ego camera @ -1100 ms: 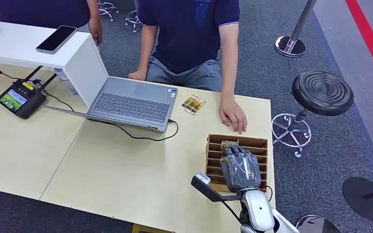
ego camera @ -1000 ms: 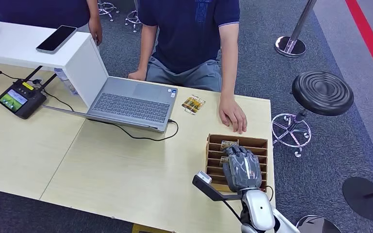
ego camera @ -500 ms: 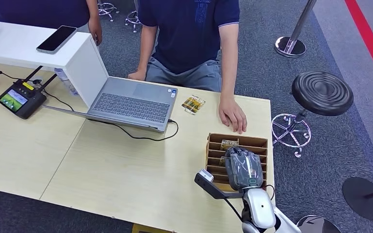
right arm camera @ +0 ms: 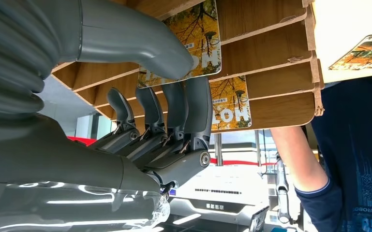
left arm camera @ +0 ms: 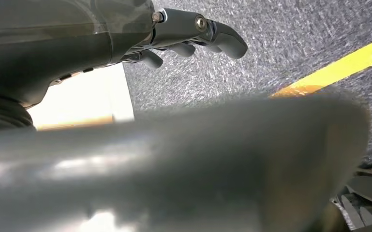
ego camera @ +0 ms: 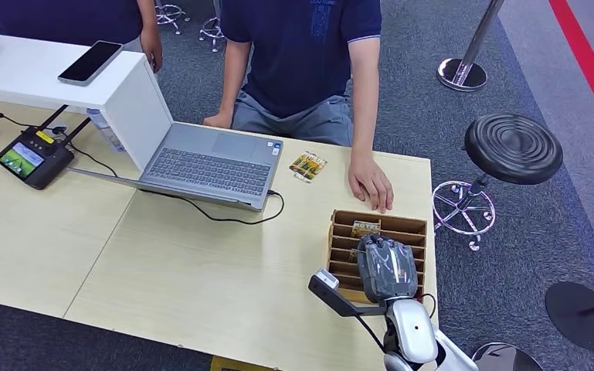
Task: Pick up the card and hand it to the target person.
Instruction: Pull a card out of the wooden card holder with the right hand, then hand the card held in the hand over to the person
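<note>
Pinching a card between thumb and fingers, right hand.

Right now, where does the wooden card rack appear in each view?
Head view: wooden card rack near the table's right edge, partly under the right hand.
Right wrist view: its slats run above the fingers.
Left wrist view: not in it.
Shared landmark: the autumn-tree card.
</note>
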Controlling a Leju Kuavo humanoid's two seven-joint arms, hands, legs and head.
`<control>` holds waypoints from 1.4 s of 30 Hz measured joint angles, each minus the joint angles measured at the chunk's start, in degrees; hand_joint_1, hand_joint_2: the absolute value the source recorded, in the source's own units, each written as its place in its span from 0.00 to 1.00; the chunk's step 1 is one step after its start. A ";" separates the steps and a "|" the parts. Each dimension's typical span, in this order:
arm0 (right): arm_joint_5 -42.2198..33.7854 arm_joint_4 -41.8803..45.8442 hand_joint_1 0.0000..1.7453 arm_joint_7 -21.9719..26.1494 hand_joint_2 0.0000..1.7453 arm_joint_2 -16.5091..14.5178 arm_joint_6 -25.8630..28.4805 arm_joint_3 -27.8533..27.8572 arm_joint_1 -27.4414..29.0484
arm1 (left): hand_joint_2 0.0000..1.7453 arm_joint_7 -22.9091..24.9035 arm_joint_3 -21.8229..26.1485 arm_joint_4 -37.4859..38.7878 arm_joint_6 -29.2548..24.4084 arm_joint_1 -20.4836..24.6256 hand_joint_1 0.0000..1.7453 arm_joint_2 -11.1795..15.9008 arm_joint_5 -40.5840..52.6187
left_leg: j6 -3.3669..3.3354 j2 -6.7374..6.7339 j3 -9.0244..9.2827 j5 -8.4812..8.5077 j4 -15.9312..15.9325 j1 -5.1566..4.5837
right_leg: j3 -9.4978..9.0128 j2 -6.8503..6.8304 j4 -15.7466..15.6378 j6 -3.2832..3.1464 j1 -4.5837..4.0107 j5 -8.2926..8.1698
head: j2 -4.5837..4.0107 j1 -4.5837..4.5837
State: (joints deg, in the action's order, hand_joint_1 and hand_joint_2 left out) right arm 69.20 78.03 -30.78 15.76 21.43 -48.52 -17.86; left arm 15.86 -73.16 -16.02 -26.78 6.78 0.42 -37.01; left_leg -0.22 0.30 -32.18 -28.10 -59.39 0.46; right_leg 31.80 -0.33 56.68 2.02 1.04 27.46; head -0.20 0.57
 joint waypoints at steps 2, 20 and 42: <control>0.00 0.00 0.75 0.01 1.00 0.00 -0.07 0.00 0.00 | 1.00 -0.63 0.00 0.00 -0.15 0.00 0.00 0.00 0.01 | 0.00 0.00 0.00 0.00 0.00 0.00 | 0.00 0.00 0.00 0.00 0.00 0.00 | 0.00 0.00; -0.59 1.47 0.75 -0.42 1.00 0.21 2.28 0.96 -0.53 | 1.00 -1.74 0.09 0.00 -0.51 1.53 0.00 0.09 -0.12 | 0.00 0.01 0.01 0.03 0.00 -0.01 | -0.06 -0.01 0.01 0.01 0.01 -0.02 | 0.00 0.01; -12.45 26.98 0.56 -5.13 1.00 9.11 -1.25 9.44 -16.09 | 1.00 -1.20 0.02 0.04 1.36 2.00 0.00 0.31 0.13 | 0.00 0.00 0.00 0.03 -0.02 -0.02 | -0.03 0.01 0.01 0.02 0.01 -0.03 | 0.00 0.00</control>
State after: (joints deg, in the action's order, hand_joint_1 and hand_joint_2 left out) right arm 56.75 105.01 -35.91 24.87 20.18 -39.08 -33.95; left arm 14.67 -73.13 -15.98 -25.42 8.78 0.72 -36.89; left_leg -0.23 0.30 -32.18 -28.07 -59.41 0.44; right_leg 31.77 -0.32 56.69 2.04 1.05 27.44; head -0.20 0.57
